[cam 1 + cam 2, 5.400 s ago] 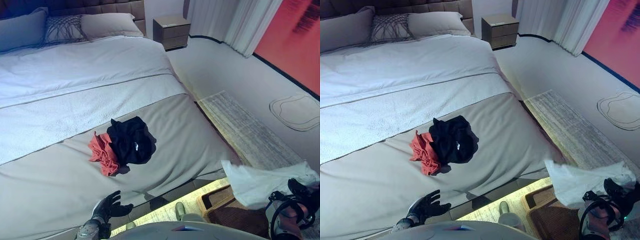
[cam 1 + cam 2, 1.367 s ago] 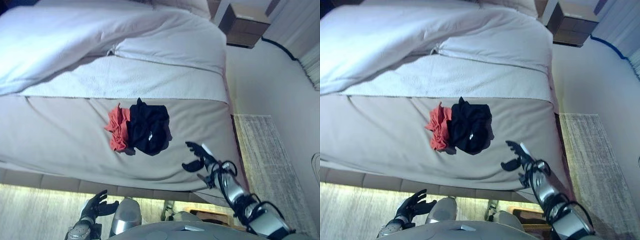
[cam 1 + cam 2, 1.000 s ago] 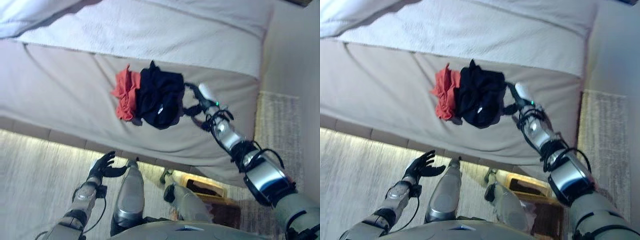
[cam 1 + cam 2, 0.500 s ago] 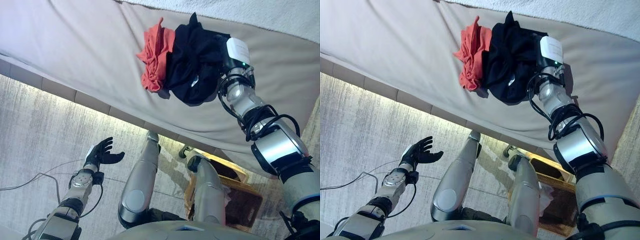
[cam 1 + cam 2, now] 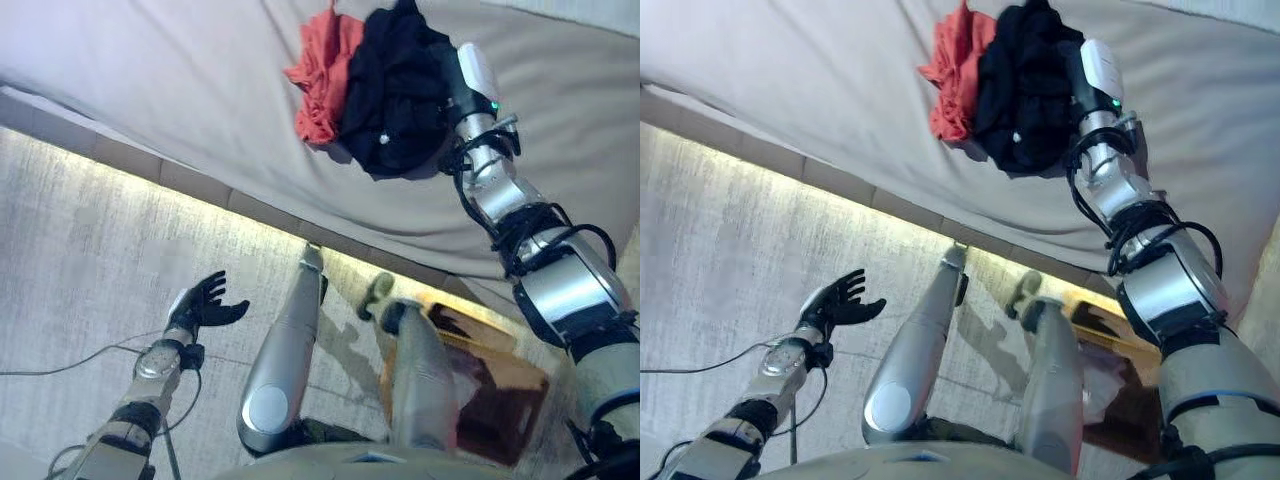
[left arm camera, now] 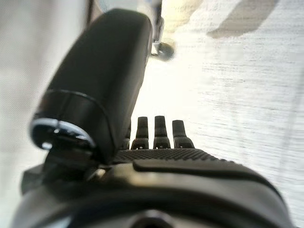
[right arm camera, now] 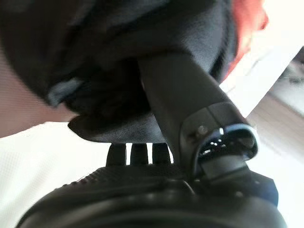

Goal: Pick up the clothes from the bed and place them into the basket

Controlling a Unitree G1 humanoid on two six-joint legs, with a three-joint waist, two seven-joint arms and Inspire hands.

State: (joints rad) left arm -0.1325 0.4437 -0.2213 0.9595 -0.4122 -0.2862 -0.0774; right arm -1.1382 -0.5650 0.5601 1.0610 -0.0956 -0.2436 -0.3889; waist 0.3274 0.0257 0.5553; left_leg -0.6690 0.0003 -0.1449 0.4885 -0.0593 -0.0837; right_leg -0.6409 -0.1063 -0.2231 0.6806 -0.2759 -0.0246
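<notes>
A black garment (image 5: pixel 398 85) lies bunched on the beige bed cover (image 5: pixel 180 70), with a red garment (image 5: pixel 322 72) touching its left side. My right hand (image 5: pixel 452 82) is pushed into the right side of the black garment; in the right wrist view the black cloth (image 7: pixel 118 61) drapes over the hand (image 7: pixel 156 190). My left hand (image 5: pixel 205 303) is open and empty, hanging low over the floor. The brown woven basket (image 5: pixel 510 352) stands on the floor below the bed's edge, at lower right.
The bed's edge (image 5: pixel 200 190) runs diagonally with a lit strip under it. A grey rug (image 5: pixel 80 260) covers the floor on the left. A white cloth (image 5: pixel 1092 385) lies in the basket.
The camera has tilted down towards the floor. My right arm has let go of a white cloth at the basket, reached out over the bed and gone into the black garment. The left hand stays open.
</notes>
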